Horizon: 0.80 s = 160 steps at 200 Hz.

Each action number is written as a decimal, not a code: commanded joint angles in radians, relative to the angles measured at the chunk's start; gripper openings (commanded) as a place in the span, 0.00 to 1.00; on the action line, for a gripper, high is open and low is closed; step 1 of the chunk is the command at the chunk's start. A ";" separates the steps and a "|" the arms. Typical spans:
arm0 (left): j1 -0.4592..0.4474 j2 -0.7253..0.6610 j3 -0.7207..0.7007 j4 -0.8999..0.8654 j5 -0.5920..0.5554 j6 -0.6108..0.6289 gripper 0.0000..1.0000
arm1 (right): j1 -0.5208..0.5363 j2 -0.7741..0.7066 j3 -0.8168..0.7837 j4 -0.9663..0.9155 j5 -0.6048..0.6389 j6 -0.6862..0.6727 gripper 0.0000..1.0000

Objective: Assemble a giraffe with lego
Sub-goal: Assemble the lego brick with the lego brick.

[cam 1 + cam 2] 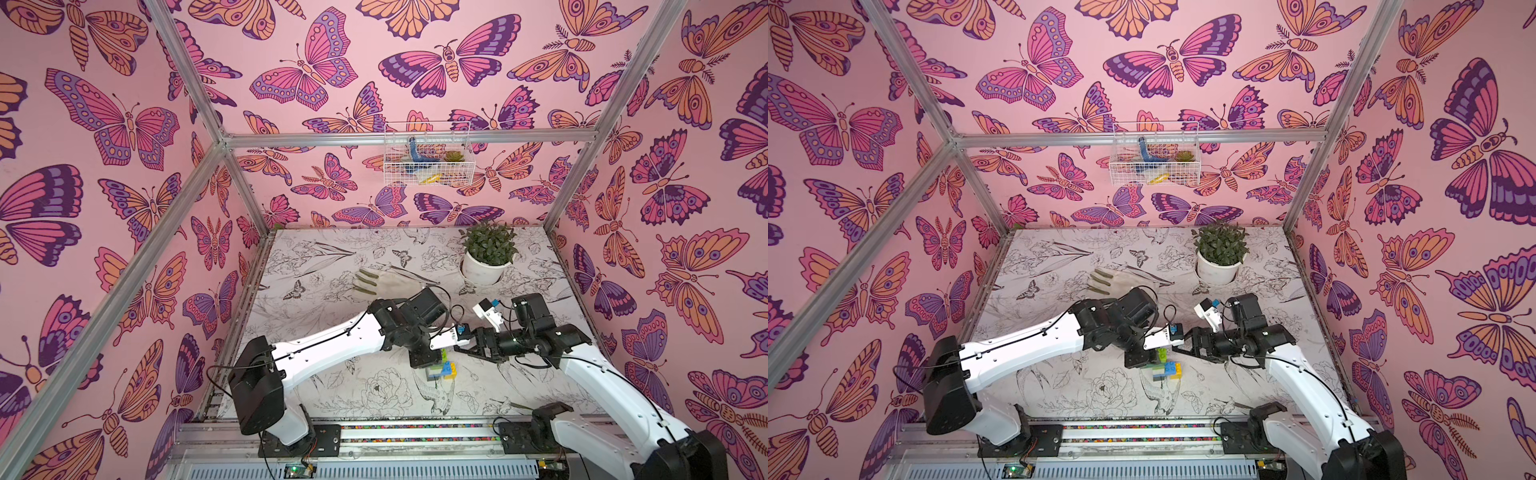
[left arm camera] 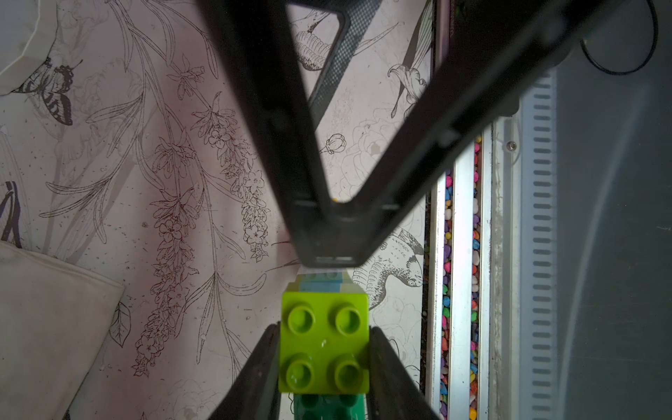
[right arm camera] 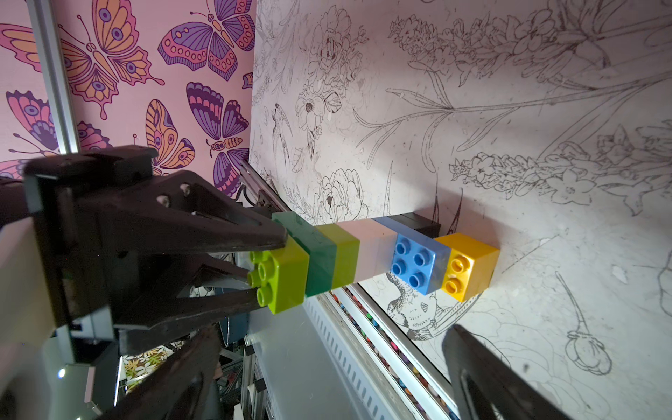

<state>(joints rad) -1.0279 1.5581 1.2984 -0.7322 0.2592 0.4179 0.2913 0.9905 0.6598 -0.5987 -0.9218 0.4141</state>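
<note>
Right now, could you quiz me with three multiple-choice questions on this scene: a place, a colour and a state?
1. Where does the round white pot of green leaves stand?
A. in the wall basket
B. on the bricks
C. on the flower-printed table
2. What colour lies right under the top lime-green studded plastic brick?
A. blue
B. dark green
C. yellow
3. How is the robot's right hand?
A. open, empty
B. shut on a yellow brick
C. shut on the pot
Answers: C, the pot rests on the table; B, a dark green brick sits beneath; A, it stands wide open around nothing.
</note>
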 commanded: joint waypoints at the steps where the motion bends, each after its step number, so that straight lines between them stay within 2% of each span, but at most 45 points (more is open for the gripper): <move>1: 0.005 -0.013 -0.027 -0.024 0.007 0.003 0.14 | 0.012 0.013 0.033 -0.021 -0.022 -0.021 0.99; 85: 0.005 -0.044 -0.048 -0.024 -0.032 -0.020 0.14 | 0.034 0.049 0.041 -0.017 -0.022 -0.024 0.99; 160: 0.005 -0.008 -0.062 -0.001 -0.021 -0.039 0.14 | 0.072 0.084 0.061 -0.024 -0.012 -0.037 0.99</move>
<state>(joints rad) -1.0279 1.5314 1.2671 -0.7181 0.2432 0.3878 0.3511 1.0660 0.6933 -0.5991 -0.9291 0.3988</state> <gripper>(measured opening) 0.368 0.989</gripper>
